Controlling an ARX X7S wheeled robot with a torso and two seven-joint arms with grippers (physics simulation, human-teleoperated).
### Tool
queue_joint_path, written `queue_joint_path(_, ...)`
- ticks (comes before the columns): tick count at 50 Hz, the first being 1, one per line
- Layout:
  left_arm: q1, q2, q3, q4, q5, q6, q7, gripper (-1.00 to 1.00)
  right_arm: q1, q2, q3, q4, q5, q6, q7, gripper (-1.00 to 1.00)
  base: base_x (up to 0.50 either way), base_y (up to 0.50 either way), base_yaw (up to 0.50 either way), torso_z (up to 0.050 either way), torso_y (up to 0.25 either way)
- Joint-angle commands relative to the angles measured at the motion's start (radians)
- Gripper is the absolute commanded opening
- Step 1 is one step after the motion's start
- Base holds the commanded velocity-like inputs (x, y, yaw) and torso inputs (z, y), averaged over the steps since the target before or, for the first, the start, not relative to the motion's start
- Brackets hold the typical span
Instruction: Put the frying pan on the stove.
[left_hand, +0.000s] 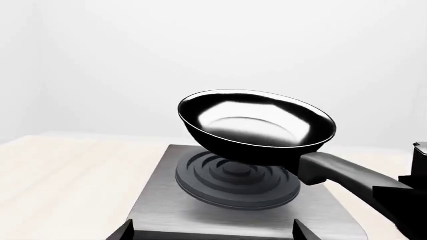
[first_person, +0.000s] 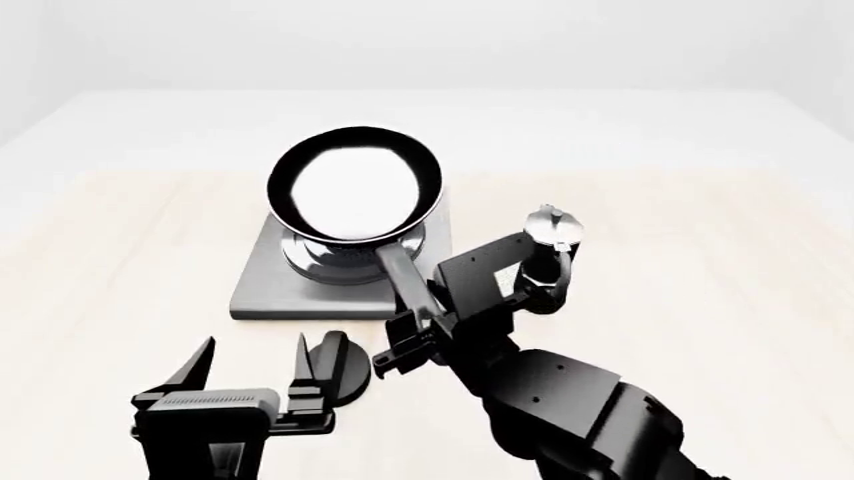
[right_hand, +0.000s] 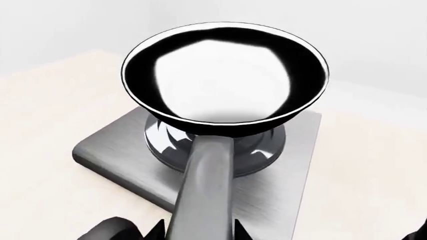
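There is one frying pan (first_person: 355, 186), one stove (first_person: 266, 285), one small moka pot (first_person: 551, 228) and one round black knob (first_person: 340, 368). There are two claws.

The right claw (first_person: 411, 338) is clamped on the pan's long handle (first_person: 404, 281). The pan sticks out in front of this claw, over the stove's dark ring burner (left_hand: 235, 181).

The left claw (first_person: 248, 375) has its two fingers apart and holds nothing. The knob sits just beside its right finger. The stove is in front of this claw.

The left wrist view shows the pan (left_hand: 257, 126) up in the air, tilted, with a gap above the burner. The head view looks down, so that gap does not show there. Only the head view shows the whole moka pot, which is behind the right arm. The right wrist view shows the handle (right_hand: 205, 190) running from the claw to the pan (right_hand: 225, 75), with the stove (right_hand: 107, 150) below.
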Motion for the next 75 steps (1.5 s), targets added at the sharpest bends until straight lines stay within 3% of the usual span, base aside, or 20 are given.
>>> queue_joint_path(1,-0.003,-0.002,0.002,-0.004,-0.002,0.001,-0.002,1.0,0.034,-0.025,0.024,0.024,-0.077,-0.012,-0.007,-1.0,0.0,0.0,0.0,0.0,0.0)
queue_joint_path(62,0.002,-0.017,0.009,0.011,-0.008,0.006,-0.016,1.0,0.039,-0.063,-0.004,0.118,-0.11,-0.06,-0.024,-1.0,0.0,0.0,0.0,0.0,0.002)
queue_joint_path(63,0.003,-0.018,0.009,0.013,-0.009,0.006,-0.017,1.0,0.038,-0.057,0.002,0.099,-0.095,-0.047,-0.019,1.0,0.0,0.0,0.0,0.0,0.0)
queue_joint_path(75,0.001,-0.02,0.006,0.007,-0.016,0.008,-0.018,1.0,0.008,-0.008,0.022,-0.052,-0.051,-0.024,0.027,1.0,0.0,0.0,0.0,0.0,0.0)
